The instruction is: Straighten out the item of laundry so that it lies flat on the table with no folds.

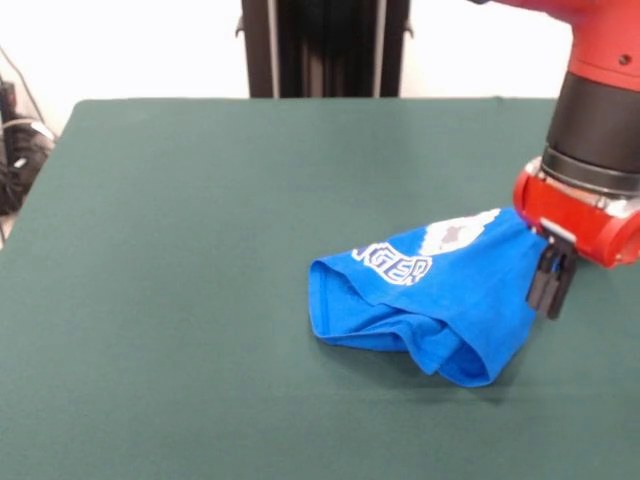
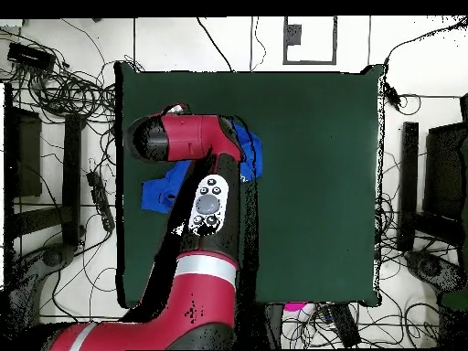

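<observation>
While the blue T-shirt lies bunched on the green table, the gripper pinches its raised right edge, fingers clamped on the fabric.

Lots of black cables lie tangled on the white floor. A dark cable bundle sits on the left. A small pink thing peeks out near some more wires.

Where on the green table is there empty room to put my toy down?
The table is bare between the blue T-shirt and its far and side edges, seen from the front. It is crowded only where the end effector meets the shirt.
</observation>
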